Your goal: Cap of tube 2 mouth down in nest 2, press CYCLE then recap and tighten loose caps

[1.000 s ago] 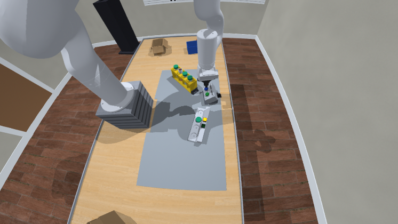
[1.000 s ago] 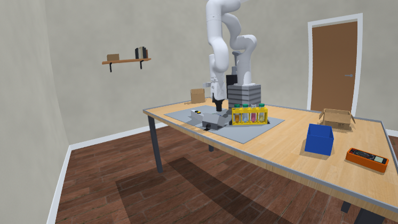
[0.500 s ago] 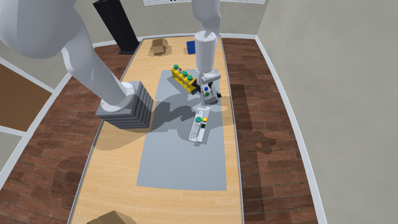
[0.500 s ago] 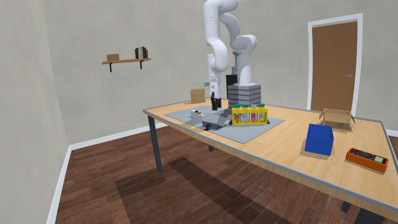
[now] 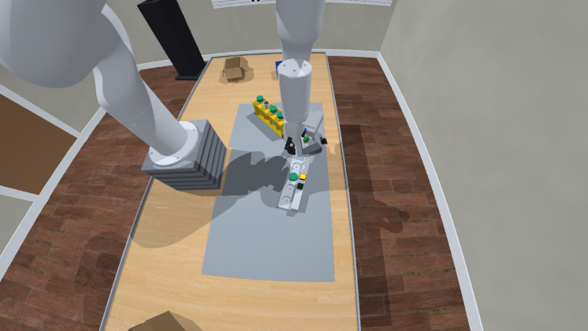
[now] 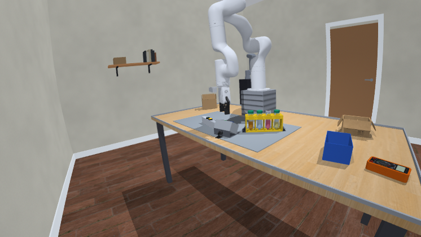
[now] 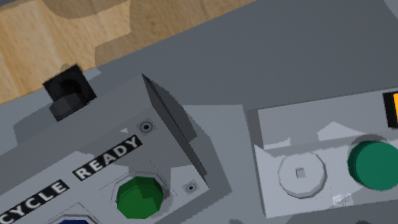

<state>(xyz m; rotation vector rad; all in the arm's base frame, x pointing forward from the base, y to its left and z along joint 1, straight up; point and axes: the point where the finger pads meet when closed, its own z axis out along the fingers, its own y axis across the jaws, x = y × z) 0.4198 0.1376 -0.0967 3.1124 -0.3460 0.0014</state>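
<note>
My gripper [image 5: 290, 146] [image 6: 224, 110] is open and empty, above the mat between the key housing [image 6: 225, 126] and the cap tray [image 5: 295, 201] [image 7: 295, 125]; its fingers are outside the wrist view. A green cap [image 5: 293, 176] [image 7: 376, 165] sits flat, closed top up, in nest 2. Nest 1 [image 5: 295, 165] [image 7: 301, 173] is empty, as are nests 3 and 4. The amber lamp [image 5: 303, 176] [image 7: 396, 107] is lit; the green lamp [image 5: 300, 186] is dark. Tube 2 [image 5: 266, 104] [image 6: 268, 123] is uncapped; tubes 1, 3 and 4 wear green caps. Their tightness cannot be told.
The yellow rack [image 6: 264, 117] stands beside the housing. The green READY key [image 5: 306, 139] [image 7: 140, 197] and blue CYCLE key [image 7: 75, 221] are on the housing. A blue bin [image 6: 337, 150], an open carton [image 6: 356, 126] and an orange meter [image 6: 388, 170] stand farther off.
</note>
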